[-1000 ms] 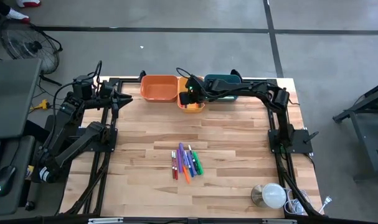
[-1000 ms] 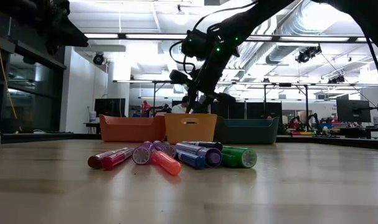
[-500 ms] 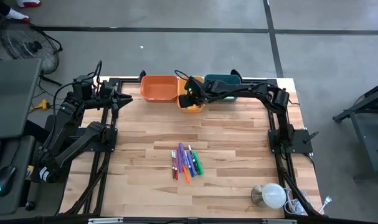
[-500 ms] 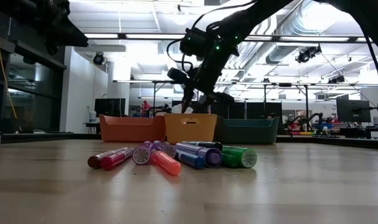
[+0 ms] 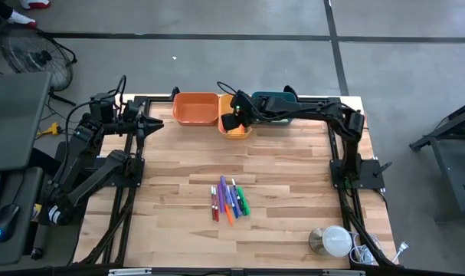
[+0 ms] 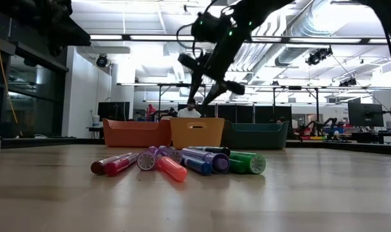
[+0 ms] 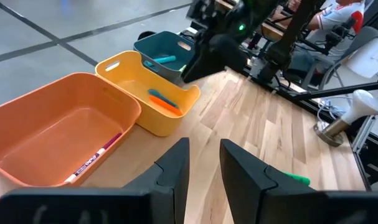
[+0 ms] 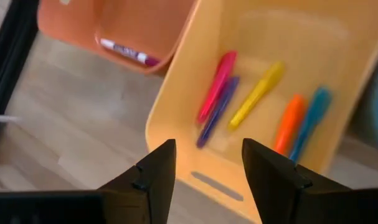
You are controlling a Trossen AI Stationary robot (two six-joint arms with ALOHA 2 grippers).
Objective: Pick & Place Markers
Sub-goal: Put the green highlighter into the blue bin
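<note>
- R gripper (image 8: 204, 171) above yellow bin (image 5: 236, 129), fingers apart, empty.
- L gripper (image 7: 204, 163) parked at table's left-rear, fingers slightly apart, empty.
- Markers (image 5: 230, 200) clustered mid-table.

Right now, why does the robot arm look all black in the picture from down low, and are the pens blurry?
In the low view, bright ceiling lights sit behind the right gripper, so it shows as a dark silhouette. The markers on the table are fairly sharp there. In the right wrist view, the markers in the yellow bin look soft and blurry.
</note>
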